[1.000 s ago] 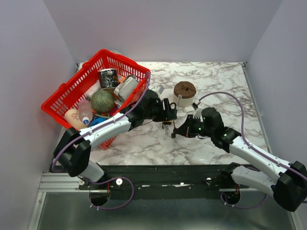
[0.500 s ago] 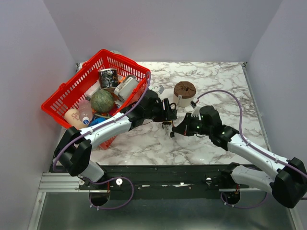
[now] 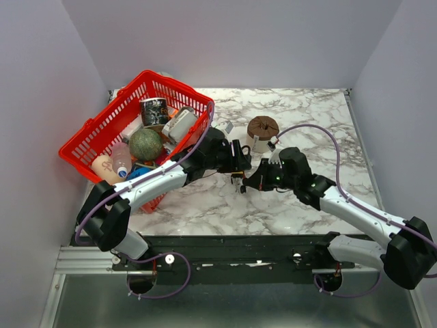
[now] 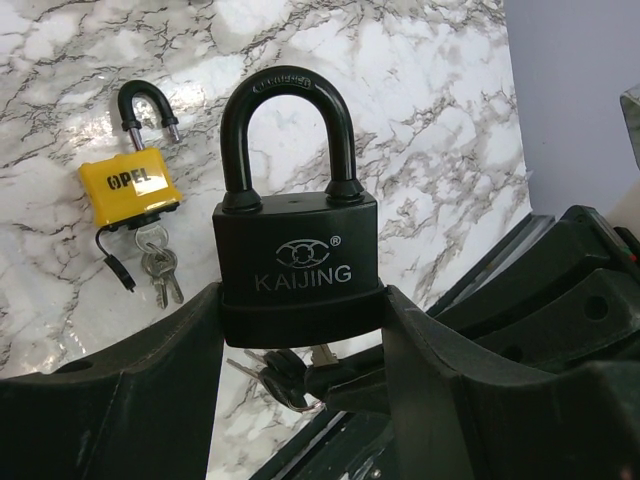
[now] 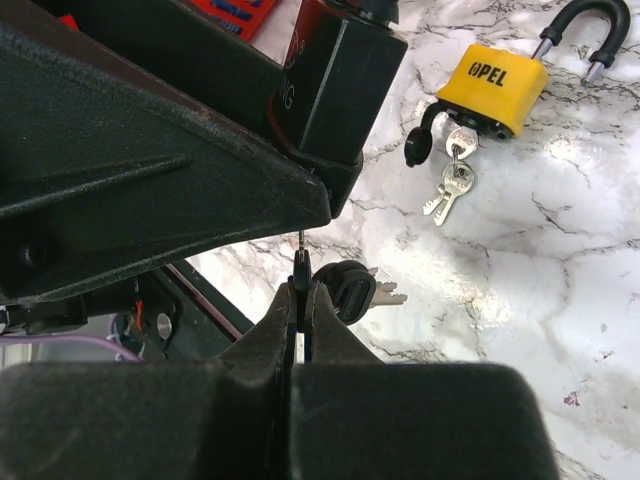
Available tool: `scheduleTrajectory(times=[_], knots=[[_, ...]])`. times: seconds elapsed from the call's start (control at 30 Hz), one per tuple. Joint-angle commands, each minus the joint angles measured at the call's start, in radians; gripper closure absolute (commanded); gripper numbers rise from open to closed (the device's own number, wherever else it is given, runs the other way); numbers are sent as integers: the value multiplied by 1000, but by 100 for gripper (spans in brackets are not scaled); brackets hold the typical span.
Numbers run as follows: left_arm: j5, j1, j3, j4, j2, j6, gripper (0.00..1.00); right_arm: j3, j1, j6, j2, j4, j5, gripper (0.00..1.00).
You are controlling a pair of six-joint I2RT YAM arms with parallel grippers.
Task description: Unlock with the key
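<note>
Left hand [image 4: 300, 335] clamps the black padlock [image 4: 298, 265]; right hand [image 5: 300, 300] pinches the key [image 5: 301, 262] tight just beneath it. Red basket [image 3: 102, 113] holds a green ball [image 3: 145, 144], bottle [image 3: 121, 160] and dark tin [image 3: 153, 111].

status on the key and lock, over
Left fingers shut on black padlock, shackle closed. Right fingers shut on the key, tip just below the lock's base, not in. Yellow padlock lies apart, not blocking.

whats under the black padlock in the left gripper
Small black-headed keys hang just below the black padlock. The right gripper pinches the key, tip up toward the base. The keyhole is hidden by the lock body and left gripper.
</note>
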Motion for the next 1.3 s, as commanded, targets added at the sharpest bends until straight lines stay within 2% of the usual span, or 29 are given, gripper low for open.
scheduleTrajectory(times=[0.0, 0.43, 0.73, 1.27], knots=[[11, -4, 14, 64, -23, 1, 100, 15, 2, 9, -7, 17, 103, 99], [-16, -6, -6, 77, -43, -11, 100, -31, 0, 80, -39, 97, 169, 99], [-16, -13, -15, 87, -44, -20, 100, -34, 0, 169, -16, 252, 192, 99], [1, -20, 8, 61, -34, -2, 100, 8, 0, 101, -24, 243, 314, 99]])
